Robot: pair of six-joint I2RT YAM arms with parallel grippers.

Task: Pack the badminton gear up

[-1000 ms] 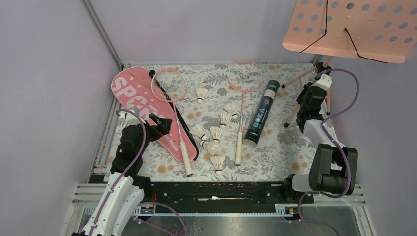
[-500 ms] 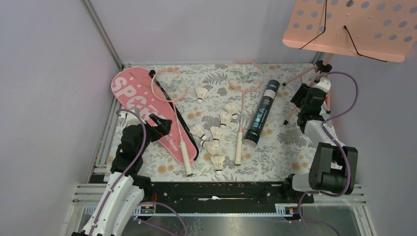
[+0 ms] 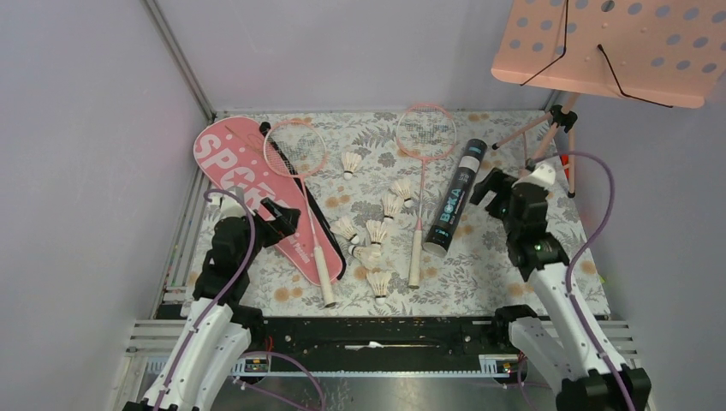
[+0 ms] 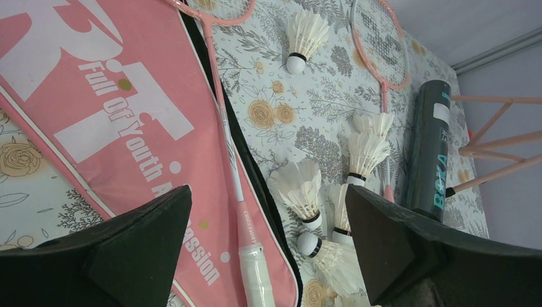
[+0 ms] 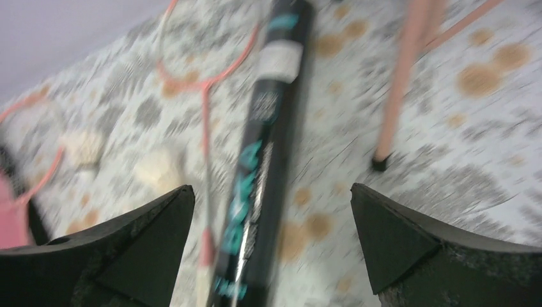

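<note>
The pink SPORT cover (image 3: 244, 184) lies at the left with one pink racket (image 3: 306, 201) across it. The second racket (image 3: 421, 184) lies mid-table beside the black tube (image 3: 456, 197). Several white shuttlecocks (image 3: 377, 231) are scattered between them. My left gripper (image 3: 281, 212) hovers open over the cover's lower end; in its wrist view the gripper (image 4: 267, 192) frames the racket handle (image 4: 255, 268) and shuttlecocks (image 4: 300, 188). My right gripper (image 3: 486, 187) is open just right of the tube; in its blurred wrist view the gripper (image 5: 271, 188) hangs above the tube (image 5: 262, 141), holding nothing.
The pink perforated music stand (image 3: 616, 47) overhangs the far right corner, its tripod legs (image 3: 548, 137) standing on the floral cloth (image 3: 488, 265) behind my right gripper; one leg (image 5: 399, 83) shows in the right wrist view. Grey walls close in on the left, back and right.
The right gripper has opened wide and swung left, away from the stand's legs toward the black tube. The left arm has not moved.
</note>
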